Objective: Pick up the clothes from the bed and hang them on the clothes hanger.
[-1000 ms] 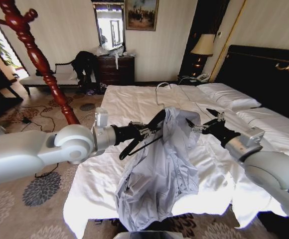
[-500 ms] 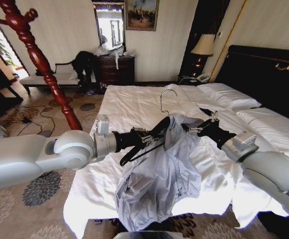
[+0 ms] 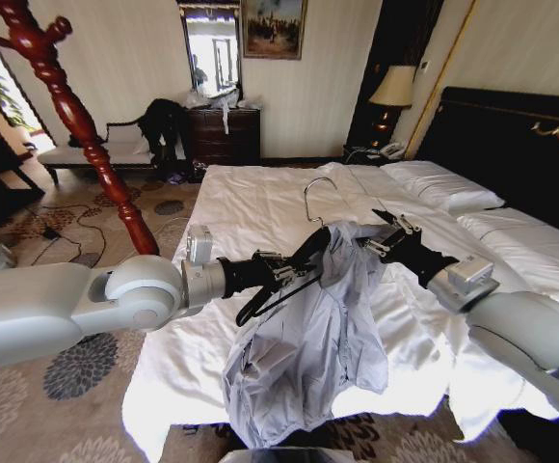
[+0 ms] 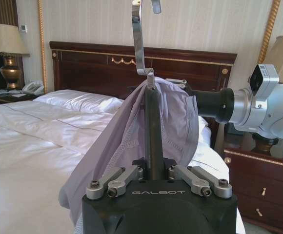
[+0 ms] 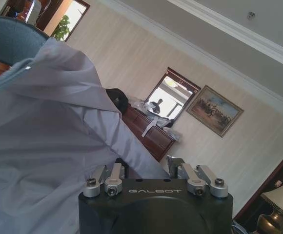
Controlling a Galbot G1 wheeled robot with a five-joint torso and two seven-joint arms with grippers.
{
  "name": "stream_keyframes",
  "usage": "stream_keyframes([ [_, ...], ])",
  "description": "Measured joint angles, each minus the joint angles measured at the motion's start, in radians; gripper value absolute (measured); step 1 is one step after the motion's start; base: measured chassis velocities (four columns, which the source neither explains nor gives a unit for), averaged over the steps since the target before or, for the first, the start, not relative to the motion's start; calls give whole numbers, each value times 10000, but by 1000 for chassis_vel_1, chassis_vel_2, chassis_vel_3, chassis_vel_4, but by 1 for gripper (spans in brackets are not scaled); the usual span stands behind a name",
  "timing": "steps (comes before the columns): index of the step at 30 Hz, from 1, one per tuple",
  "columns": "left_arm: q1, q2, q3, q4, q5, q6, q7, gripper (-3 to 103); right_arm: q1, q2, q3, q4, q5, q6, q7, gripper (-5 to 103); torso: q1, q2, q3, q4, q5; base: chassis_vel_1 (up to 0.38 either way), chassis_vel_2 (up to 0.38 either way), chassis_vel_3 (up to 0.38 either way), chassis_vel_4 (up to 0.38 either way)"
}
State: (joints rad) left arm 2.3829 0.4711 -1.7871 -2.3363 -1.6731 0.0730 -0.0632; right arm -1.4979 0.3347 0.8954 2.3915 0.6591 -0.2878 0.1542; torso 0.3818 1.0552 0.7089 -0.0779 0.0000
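1. Thin grey-lavender cloth: the shirt (image 3: 308, 328) hangs over the bed (image 3: 260, 203) between my two grippers, collar draped on the black hanger (image 3: 294, 265), tail trailing past the mattress edge.
2. My left gripper (image 3: 281, 270) is clamped on the hanger's bar, silver hook standing up just beyond it.
3. My right gripper (image 3: 387, 239), opposite the left, is closing on the shirt's shoulder fabric.
4. I judge I'm mid-dressing: one shoulder looks seated, the one by the left gripper seems not yet pulled over.
5. The next move calls for drawing that cloth across the hanger's bare end without tugging off the seated side.
6. Outward: the red wooden coat stand (image 3: 77, 116) rises beyond my left arm; the loose tail could snag on the bed edge.
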Motion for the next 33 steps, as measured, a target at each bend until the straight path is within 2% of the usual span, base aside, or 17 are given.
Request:
stream_keyframes([
  [2,6,-20,-23,29,5,0,42,16,-6,20,-3,-19,-66,23,3,35,0,0,0,0,0,0,0,0,0],
  [4,-13,-48,-14,53,-7,-2,55,16,-34,36,-28,-29,-258,66,-12,32,1,0,0,0,-1,0,0,0,0],
  [10,-49,-40,70,73,-15,29,68,16,-132,74,-54,-29,-588,154,-79,32,1,0,0,0,-1,0,0,0,0],
  [17,-170,-116,-74,51,-242,281,-223,14,-277,76,-55,-12,-871,310,-112,32,1,0,0,-1,-1,0,0,0,0],
  [20,-396,-306,-35,25,-281,315,-378,24,-356,113,-88,9,-1012,447,-193,28,1,0,0,0,-3,0,0,0,0],
  [23,-878,-601,315,-4,-279,326,-494,30,-425,167,-132,12,-1083,517,-192,27,1,0,0,-2,-2,0,0,0,0],
  [26,-2030,-1247,1055,-148,-348,369,-431,46,-490,232,-184,-59,-1428,706,-237,23,1,0,0,3,0,0,0,0,0],
  [27,-2030,-1247,1055,-148,-348,369,-431,46,-490,232,-184,-59,-1428,706,-237,23,1,0,0,3,0,0,0,0,0],
  [30,-2595,-2015,1226,-363,-450,557,-395,62,-541,296,-241,-139,-1626,813,-256,20,0,0,-1,0,-1,0,0,0,0],
  [32,-2722,-2256,1253,-456,-465,598,-405,62,-549,317,-252,-159,-1680,839,-263,20,1,0,-1,2,-3,0,0,0,0],
  [33,-2831,-2494,1268,-555,-467,628,-433,68,-568,345,-269,-169,-1706,862,-269,20,0,0,-1,3,-3,0,0,0,0],
])
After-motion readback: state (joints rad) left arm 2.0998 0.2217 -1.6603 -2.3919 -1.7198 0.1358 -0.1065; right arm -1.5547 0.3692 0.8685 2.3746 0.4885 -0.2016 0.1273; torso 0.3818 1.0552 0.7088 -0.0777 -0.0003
